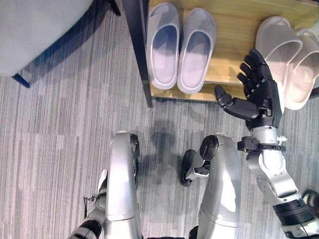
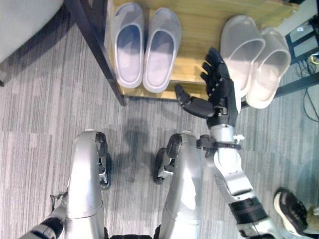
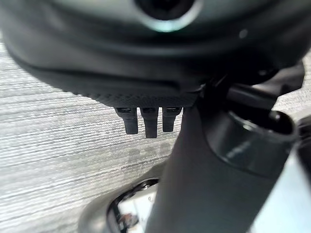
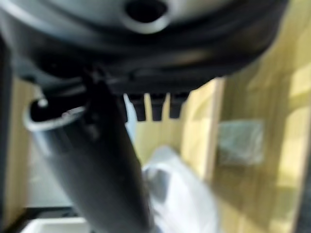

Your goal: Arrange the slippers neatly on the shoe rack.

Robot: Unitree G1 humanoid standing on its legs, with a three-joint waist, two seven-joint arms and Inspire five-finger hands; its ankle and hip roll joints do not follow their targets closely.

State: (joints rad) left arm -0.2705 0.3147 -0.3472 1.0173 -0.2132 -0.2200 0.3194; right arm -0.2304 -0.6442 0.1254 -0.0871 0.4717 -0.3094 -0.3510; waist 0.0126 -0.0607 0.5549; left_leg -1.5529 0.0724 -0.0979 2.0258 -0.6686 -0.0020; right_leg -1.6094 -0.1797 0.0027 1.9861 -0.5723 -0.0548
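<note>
Left eye view: my right hand [image 1: 260, 94] is in the right middle of the frame, just in front of the shoe rack [image 1: 234, 30]. Its fingers are straight and spread, the thumb sticks out to the left, and it holds nothing. It hangs in front of the rack's front edge, just beside the beige slippers [image 1: 289, 57], and its fingertips overlap the inner edge of the nearer one.

The rack has a light wooden shelf that runs along the top of the frame. A dark post [image 1: 141, 50] stands at its left end. Two pairs sit on the shelf. The grey slippers [image 1: 180, 47] are in the upper middle, side by side and touching, with their near ends at the front edge. The beige slippers are in the upper right. They lie close together and stick out past the front edge of the shelf.

The floor [image 1: 60, 144] is grey carpet with thin stripes. A pale grey seat [image 1: 37, 27] fills the upper left corner, with a dark leg under it.

In the right eye view, a person's dark shoe [image 2: 291, 211] shows in the lower right corner.

In the left wrist view, my left hand [image 3: 146, 124] is over the striped carpet. Its fingers point straight and it holds nothing.
</note>
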